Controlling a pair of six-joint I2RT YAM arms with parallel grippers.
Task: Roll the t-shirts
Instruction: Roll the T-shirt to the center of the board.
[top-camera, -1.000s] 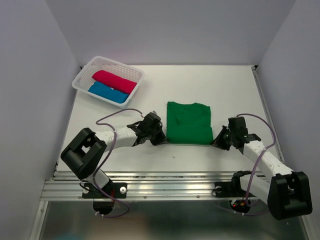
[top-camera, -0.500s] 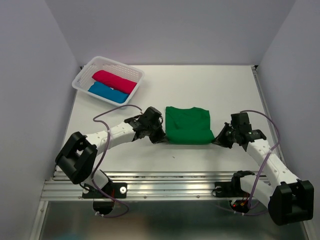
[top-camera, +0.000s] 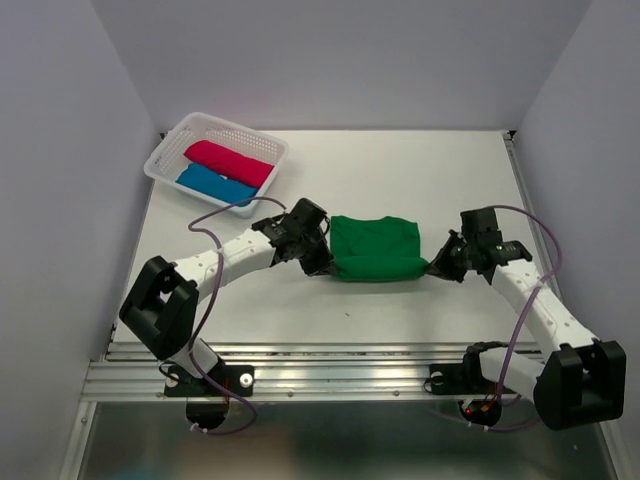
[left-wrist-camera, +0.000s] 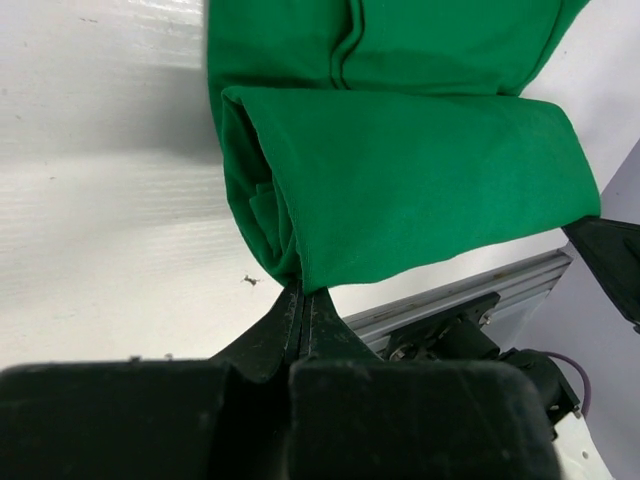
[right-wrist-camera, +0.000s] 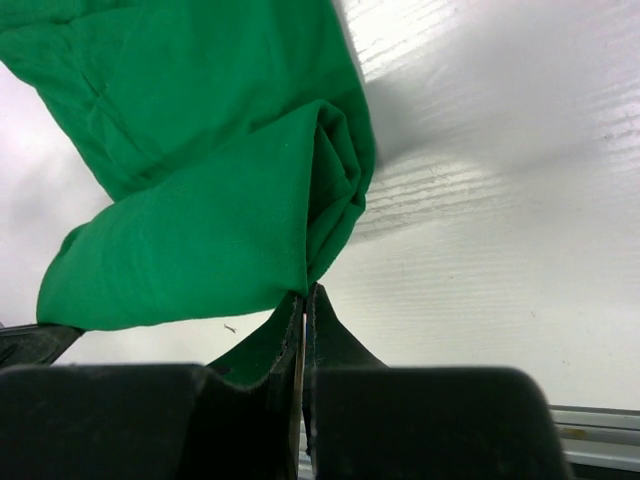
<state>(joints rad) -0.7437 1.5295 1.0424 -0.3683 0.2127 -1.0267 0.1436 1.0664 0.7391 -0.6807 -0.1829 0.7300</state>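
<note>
Upper left, a white basket holds the rolled crimson-pink t-shirt and blue t-shirt. At centre frame, the left claw is clenched on the left end of the part-rolled green t-shirt, which lies on the worktop. The right claw pinches its right end.

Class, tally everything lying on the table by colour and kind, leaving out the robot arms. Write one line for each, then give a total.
green t-shirt: 1
crimson-pink t-shirt: 1
blue t-shirt: 1
white basket: 1
Total: 4
</note>
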